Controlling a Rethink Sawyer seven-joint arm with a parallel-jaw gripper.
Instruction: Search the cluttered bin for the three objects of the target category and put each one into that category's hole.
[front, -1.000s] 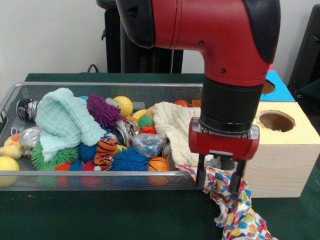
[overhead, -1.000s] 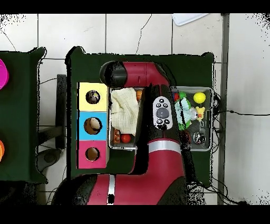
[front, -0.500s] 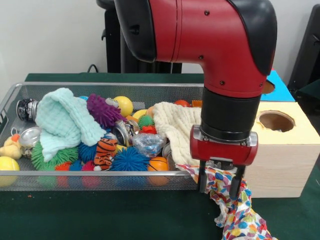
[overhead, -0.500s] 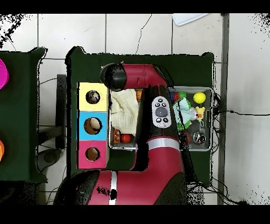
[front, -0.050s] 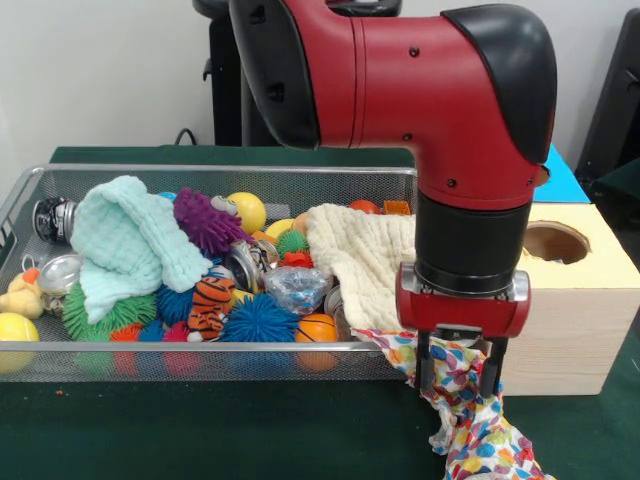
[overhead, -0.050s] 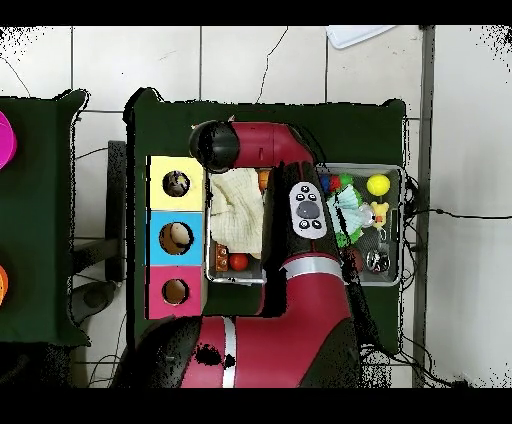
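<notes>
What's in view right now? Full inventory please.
bin: 1, wire mesh, on the green table
mint cloth: 1, bin's left part
cream cloth: 1, bin's right end
patterned cloth: 1, multicoloured, draped over bin's front right corner onto table
spiky balls: several, purple, blue, green
tiger toy: 1, bin's front
yellow balls: 2, bin's back and front left corner
box: 1, wood; yellow, blue, pink tops with holes, right of bin
arm: red and black
gripper: at patterned cloth, fingers either side of it

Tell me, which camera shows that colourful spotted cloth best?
The front view: the spotted cloth hangs over the bin's front corner between the hand's fingers. In the overhead view the arm hides it.
</notes>
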